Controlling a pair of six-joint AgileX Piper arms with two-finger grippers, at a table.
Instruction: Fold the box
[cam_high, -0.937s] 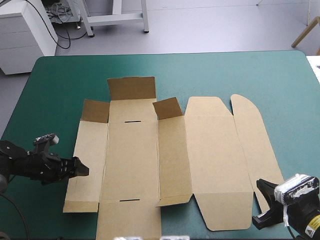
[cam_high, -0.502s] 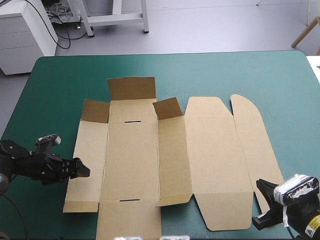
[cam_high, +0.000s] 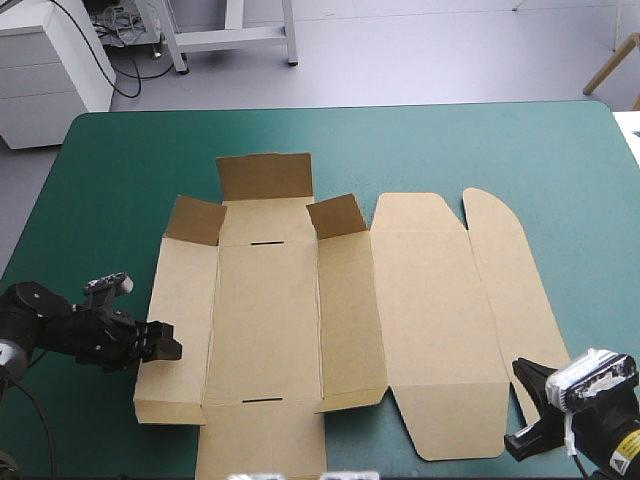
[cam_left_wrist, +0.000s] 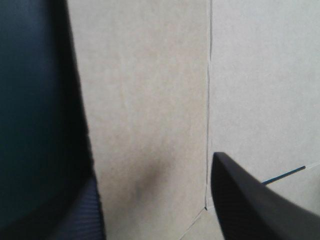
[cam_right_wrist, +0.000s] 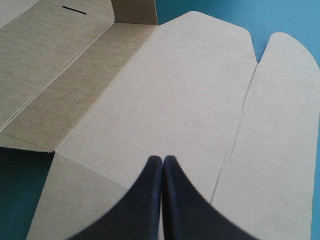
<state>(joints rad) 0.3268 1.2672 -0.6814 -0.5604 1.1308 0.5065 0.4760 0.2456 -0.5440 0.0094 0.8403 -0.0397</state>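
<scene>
Two grippers flank a flat box, first wall yet to rise

At lower left of the overhead frame, the left gripper (cam_high: 163, 341) sits at the outer edge of the box (cam_high: 300, 300), its black fingers spread well apart and gripping nothing. From its own wrist camera, the brown side panel (cam_left_wrist: 145, 100) lies between the two fingers, and the crease (cam_left_wrist: 208, 100) runs just ahead of one fingertip. At lower right of the overhead frame, the right gripper (cam_high: 532, 405) waits near the sheet's near right corner. Its fingers are pressed together into a single point, empty, and aimed across the broad lid panel (cam_right_wrist: 170, 95).

The box lies almost wholly flat on the teal-green cover (cam_high: 100, 180), stretching from left of centre to the right. Only three small flaps (cam_high: 265, 177) at its far end, upper centre of the frame, stand raised.

The step in hand looks to be lifting the left side wall. Done well, one finger would slip under the panel's free edge near its midpoint and the pinch would stay light. The lift should swing about the crease rather than drag outward, or the whole sheet may slide. The idle right gripper could usefully press on the base to pin it.
</scene>
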